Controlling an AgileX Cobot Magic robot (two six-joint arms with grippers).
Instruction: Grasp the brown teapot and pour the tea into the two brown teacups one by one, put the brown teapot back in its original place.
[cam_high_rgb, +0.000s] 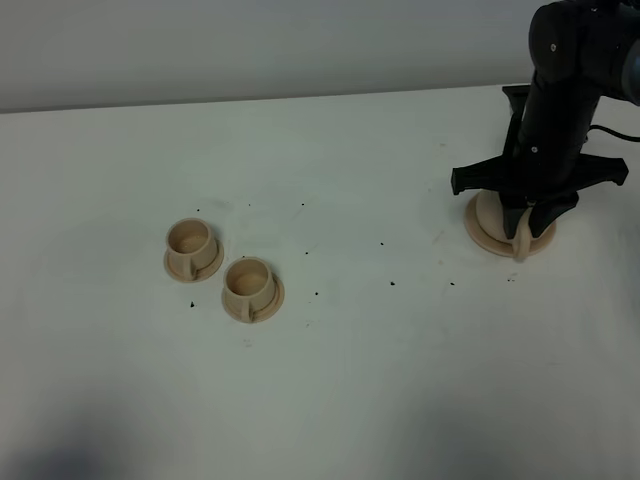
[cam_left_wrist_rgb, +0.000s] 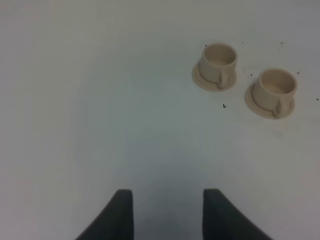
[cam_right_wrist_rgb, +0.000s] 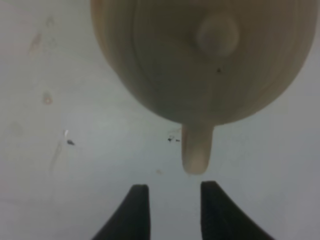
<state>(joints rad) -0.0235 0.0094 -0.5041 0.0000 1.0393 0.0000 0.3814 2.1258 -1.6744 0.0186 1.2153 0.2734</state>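
Observation:
The brown teapot (cam_high_rgb: 488, 213) sits at the right on its flat tan saucer (cam_high_rgb: 484, 242), the original place, partly hidden by the right arm. In the right wrist view the teapot (cam_right_wrist_rgb: 165, 60) shows from above with its lid knob (cam_right_wrist_rgb: 217, 34), and its loop handle (cam_right_wrist_rgb: 197, 150) points at the gap of my right gripper (cam_right_wrist_rgb: 175, 192). That gripper (cam_high_rgb: 528, 216) is open, the handle just ahead of its tips. The two brown teacups (cam_high_rgb: 190, 240) (cam_high_rgb: 249, 280) stand on small saucers at the left. My left gripper (cam_left_wrist_rgb: 167, 192) hovers open and holds nothing, with both cups (cam_left_wrist_rgb: 219, 62) (cam_left_wrist_rgb: 275, 89) ahead of it.
Small dark specks (cam_high_rgb: 392, 283) are scattered over the white table (cam_high_rgb: 380, 400) between the cups and the teapot. The table's back edge meets a pale wall (cam_high_rgb: 250, 50) behind.

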